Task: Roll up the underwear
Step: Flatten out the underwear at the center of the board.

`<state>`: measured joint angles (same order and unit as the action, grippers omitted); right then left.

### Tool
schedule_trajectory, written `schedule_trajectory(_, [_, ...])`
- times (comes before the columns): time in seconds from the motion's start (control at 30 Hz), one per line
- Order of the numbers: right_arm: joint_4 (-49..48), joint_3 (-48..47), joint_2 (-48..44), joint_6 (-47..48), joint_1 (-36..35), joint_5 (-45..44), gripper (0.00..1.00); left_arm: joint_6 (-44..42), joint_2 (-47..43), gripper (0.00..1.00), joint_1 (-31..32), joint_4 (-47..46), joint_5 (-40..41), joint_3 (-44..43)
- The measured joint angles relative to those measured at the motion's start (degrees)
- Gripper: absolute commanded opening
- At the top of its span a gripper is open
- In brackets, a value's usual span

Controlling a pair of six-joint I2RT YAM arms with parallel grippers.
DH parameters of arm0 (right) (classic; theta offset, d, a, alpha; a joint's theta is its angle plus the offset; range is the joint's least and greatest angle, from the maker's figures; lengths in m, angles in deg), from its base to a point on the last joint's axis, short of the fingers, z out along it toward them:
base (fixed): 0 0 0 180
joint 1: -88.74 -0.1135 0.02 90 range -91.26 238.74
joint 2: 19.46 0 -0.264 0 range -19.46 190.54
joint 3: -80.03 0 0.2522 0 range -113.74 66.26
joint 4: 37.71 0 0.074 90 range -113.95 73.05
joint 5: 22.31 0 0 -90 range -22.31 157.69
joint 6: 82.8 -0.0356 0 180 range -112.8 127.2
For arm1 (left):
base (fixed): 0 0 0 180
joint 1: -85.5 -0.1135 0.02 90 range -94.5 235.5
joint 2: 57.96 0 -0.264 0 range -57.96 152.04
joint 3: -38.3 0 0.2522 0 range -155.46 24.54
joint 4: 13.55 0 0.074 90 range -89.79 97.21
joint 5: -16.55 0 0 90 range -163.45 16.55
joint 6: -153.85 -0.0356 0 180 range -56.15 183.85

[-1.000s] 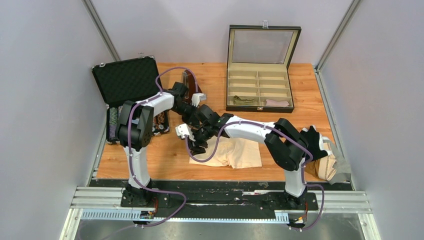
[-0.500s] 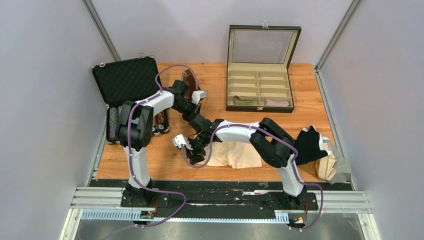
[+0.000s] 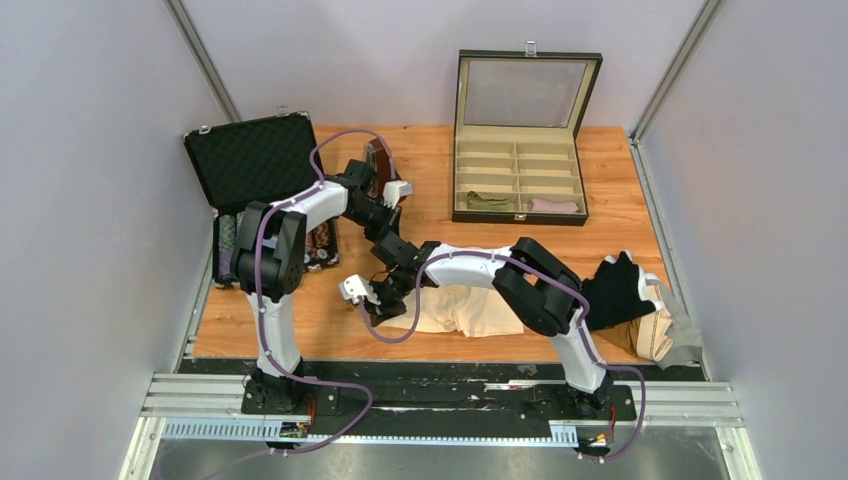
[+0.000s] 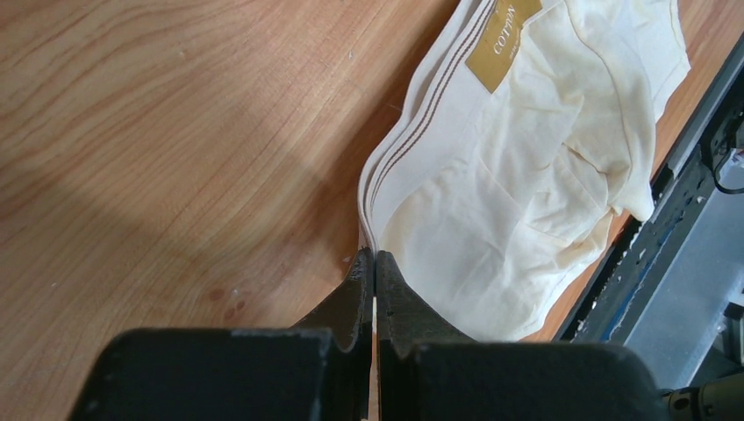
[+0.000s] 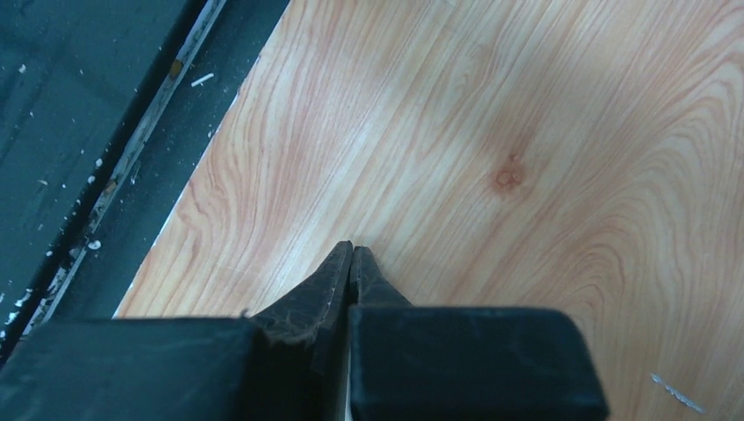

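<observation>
Cream underwear (image 4: pixel 504 193) lies flat, unrolled, near the front edge of the desk (image 4: pixel 175 132); two bundles (image 3: pixel 489 200) seem already stowed in the divided box (image 3: pixel 517 218), and a pile (image 3: pixel 615 287) waits at right. My left fingers (image 4: pixel 373 263) are pressed together at its waistband corner, my right fingers (image 5: pixel 353 254) closed over bare wood; open room lies leftward and behind.

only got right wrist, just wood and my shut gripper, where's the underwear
Observer: Cream underwear lies beside your right gripper, on its right, near the table's front edge.
Operator: left arm doing what
Observer: Left gripper is shut, tips at the waistband edge. I cannot tell whether it pinches cloth.
Operator: any done already
Observer: An olive bundle and a pale bundle sit in the box's nearest compartments.
</observation>
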<state>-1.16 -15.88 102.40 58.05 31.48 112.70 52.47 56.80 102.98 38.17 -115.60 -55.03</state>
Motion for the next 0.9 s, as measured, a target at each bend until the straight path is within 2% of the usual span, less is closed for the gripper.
schedule_trajectory(0.13, [1.1, -3.2, 0.1, -2.6, -0.2, 0.2, 0.0, -0.1, -0.8, 0.0, -1.0, 0.9, -0.2, 0.0])
schedule_trajectory(0.27, [0.3, -12.5, -0.1, -7.1, -0.2, 3.0, 0.0, -1.2, -5.2, 0.0, -3.6, 4.7, -0.9, -0.8])
schedule_trajectory(0.3, [-0.3, -14.1, -0.5, -8.0, -0.2, 3.8, 0.01, -1.6, -6.6, 0.0, -4.0, 5.2, -1.1, -1.0])
schedule_trajectory(0.33, [-0.9, -14.9, -1.2, -8.8, -0.2, 4.5, 0.07, -2.1, -8.0, 0.0, -4.4, 6.1, -1.4, -1.3])
schedule_trajectory(0.4, [-0.6, -15.3, -2.5, -8.9, -0.2, 5.5, 0.2, -2.9, -9.9, 0.0, -5.0, 7.2, -2.1, -2.1])
schedule_trajectory(0.47, [1.2, -15.4, -2.9, -7.9, -0.2, 5.8, 0.23, -3.1, -10.3, 0.0, -5.2, 7.4, -2.9, -2.3])
schedule_trajectory(0.67, [6.1, -11.1, -0.5, -3.0, 0.1, 3.3, 0.24, -2.2, -7.0, 0.0, -5.1, 5.0, -3.8, 0.7])
schedule_trajectory(0.9, [6.9, -10.4, 4.2, -1.6, 0.1, -1.1, 0.24, -0.3, -5.6, 0.0, -5.1, 0.7, -2.3, 3.6])
